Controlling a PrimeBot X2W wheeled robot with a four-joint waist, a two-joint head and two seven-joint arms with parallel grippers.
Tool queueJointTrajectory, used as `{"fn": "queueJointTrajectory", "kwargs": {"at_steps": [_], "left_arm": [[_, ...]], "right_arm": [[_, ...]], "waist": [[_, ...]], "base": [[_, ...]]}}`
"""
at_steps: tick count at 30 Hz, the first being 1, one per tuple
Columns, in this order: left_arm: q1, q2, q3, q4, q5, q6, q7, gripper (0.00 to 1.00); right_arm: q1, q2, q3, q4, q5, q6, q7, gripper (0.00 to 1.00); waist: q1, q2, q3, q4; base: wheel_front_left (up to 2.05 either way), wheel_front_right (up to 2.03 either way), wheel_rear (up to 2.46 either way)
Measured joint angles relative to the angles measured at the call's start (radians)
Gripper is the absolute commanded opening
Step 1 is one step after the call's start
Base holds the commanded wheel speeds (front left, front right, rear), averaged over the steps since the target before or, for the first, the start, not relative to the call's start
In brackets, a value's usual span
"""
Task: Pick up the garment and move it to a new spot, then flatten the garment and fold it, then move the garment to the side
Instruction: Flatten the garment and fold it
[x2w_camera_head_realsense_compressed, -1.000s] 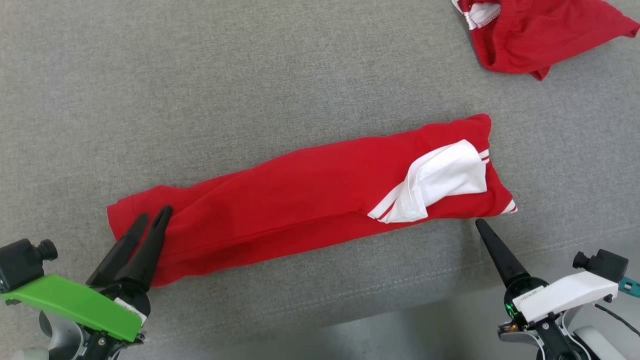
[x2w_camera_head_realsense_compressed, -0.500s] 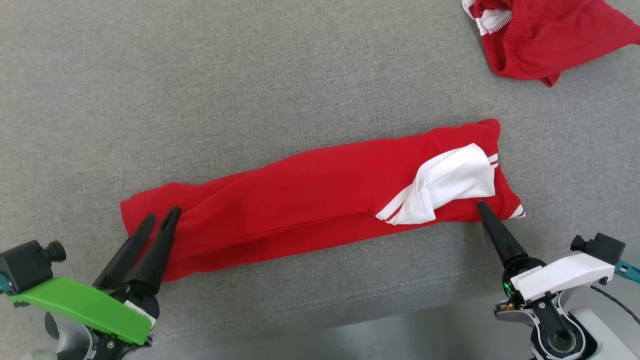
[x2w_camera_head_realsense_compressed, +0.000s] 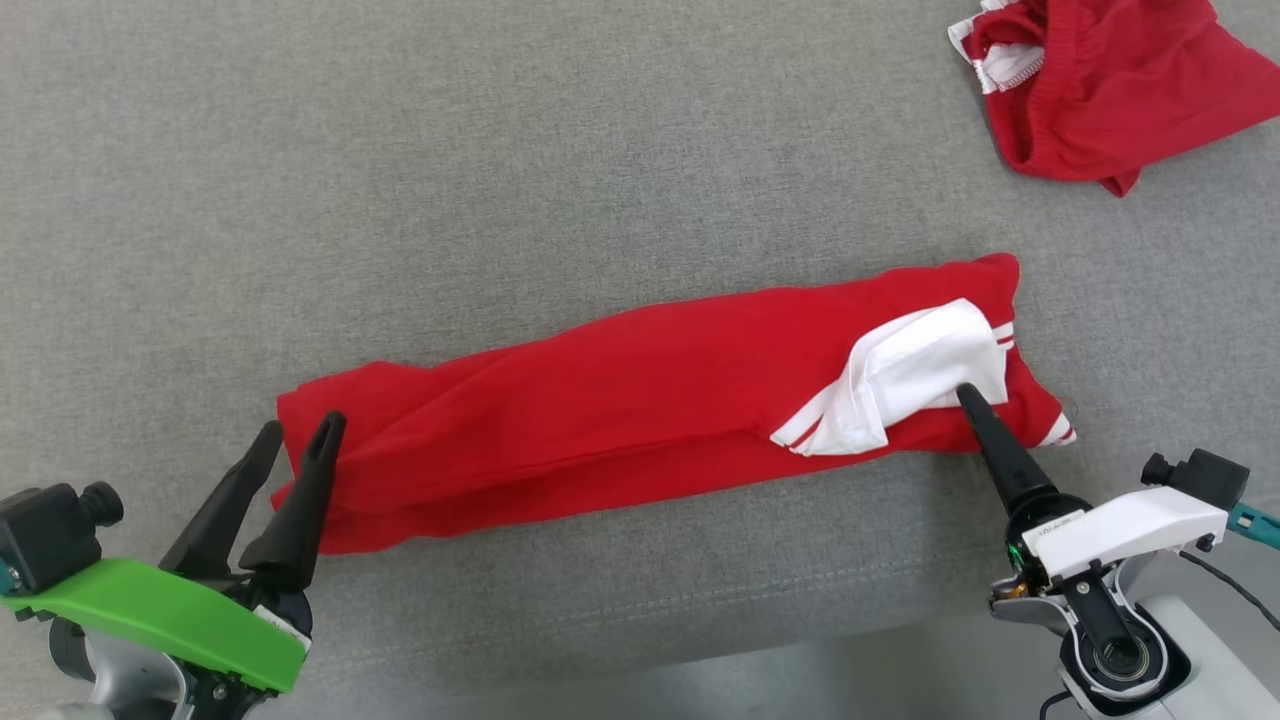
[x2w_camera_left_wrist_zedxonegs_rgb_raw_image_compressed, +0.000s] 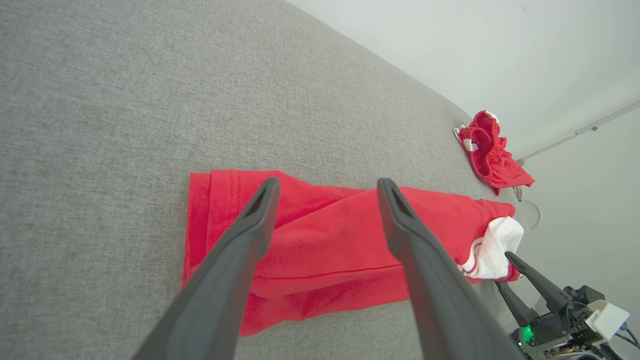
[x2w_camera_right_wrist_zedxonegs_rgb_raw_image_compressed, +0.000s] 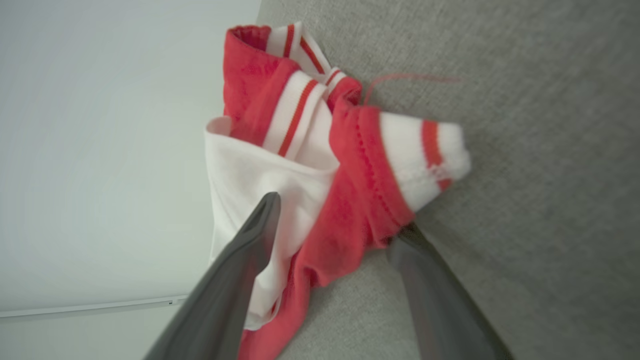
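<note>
The garment (x2w_camera_head_realsense_compressed: 620, 400) is red and folded into a long strip on the grey fabric surface, with a white collar (x2w_camera_head_realsense_compressed: 920, 365) near its right end. My left gripper (x2w_camera_head_realsense_compressed: 300, 428) stands open over the strip's left end, and in the left wrist view its jaws (x2w_camera_left_wrist_zedxonegs_rgb_raw_image_compressed: 327, 184) frame the red cloth (x2w_camera_left_wrist_zedxonegs_rgb_raw_image_compressed: 325, 240). My right gripper (x2w_camera_head_realsense_compressed: 968, 398) is open at the right end. In the right wrist view (x2w_camera_right_wrist_zedxonegs_rgb_raw_image_compressed: 337, 215) one finger lies over the white collar (x2w_camera_right_wrist_zedxonegs_rgb_raw_image_compressed: 250, 175) and the other sits low at the red edge (x2w_camera_right_wrist_zedxonegs_rgb_raw_image_compressed: 360, 200).
A second red garment (x2w_camera_head_realsense_compressed: 1090, 100), crumpled and with white trim, lies at the far right corner, also in the left wrist view (x2w_camera_left_wrist_zedxonegs_rgb_raw_image_compressed: 487, 150). The surface's front edge (x2w_camera_head_realsense_compressed: 700, 655) runs just behind both grippers, with pale floor beyond it.
The camera has shifted. My right gripper has advanced from just off the garment's near edge onto its right end. My left gripper now sits nearer the strip's left edge.
</note>
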Motion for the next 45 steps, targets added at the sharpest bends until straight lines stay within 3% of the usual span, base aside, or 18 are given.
{"fn": "queueJointTrajectory", "kwargs": {"at_steps": [17, 18, 21, 30, 37, 45], "left_arm": [[0.035, -0.030, -0.017, 0.032, 0.129, 0.028, -0.083, 1.00], [0.035, -0.031, -0.019, 0.033, 0.135, 0.032, -0.084, 1.00], [0.036, -0.040, -0.034, 0.035, 0.144, 0.035, -0.092, 1.00], [0.036, -0.065, -0.049, 0.049, 0.166, 0.035, -0.124, 1.00], [0.033, -0.080, -0.042, 0.066, 0.222, 0.044, -0.166, 1.00], [0.030, -0.119, -0.110, 0.099, 0.265, 0.044, -0.186, 1.00]], "right_arm": [[-0.062, 0.027, -0.007, 0.041, 0.025, 0.008, 0.001, 0.98], [-0.066, 0.030, -0.009, 0.041, 0.030, 0.008, 0.001, 0.87], [-0.078, 0.031, -0.009, 0.043, 0.033, 0.008, 0.001, 0.01], [-0.084, 0.009, -0.035, 0.037, 0.033, 0.008, -0.011, 0.00], [-0.084, -0.052, -0.081, 0.030, 0.012, 0.008, -0.039, 0.00], [-0.089, -0.143, -0.120, -0.010, -0.048, 0.008, -0.059, 0.00]], "waist": [[0.0000, 0.0000, -0.028, 0.038], [0.0000, 0.0000, -0.028, 0.039], [0.0000, 0.0000, -0.026, 0.040], [0.0000, 0.0000, -0.015, 0.046], [0.0000, 0.0000, -0.008, 0.034], [0.0000, 0.0000, -0.002, 0.028]], "base": [[0.00, 0.00, 0.00], [0.00, 0.00, 0.00], [0.00, 0.00, 0.00], [0.00, 0.00, 0.00], [0.00, 0.00, 0.00], [0.00, 0.00, 0.00]]}}
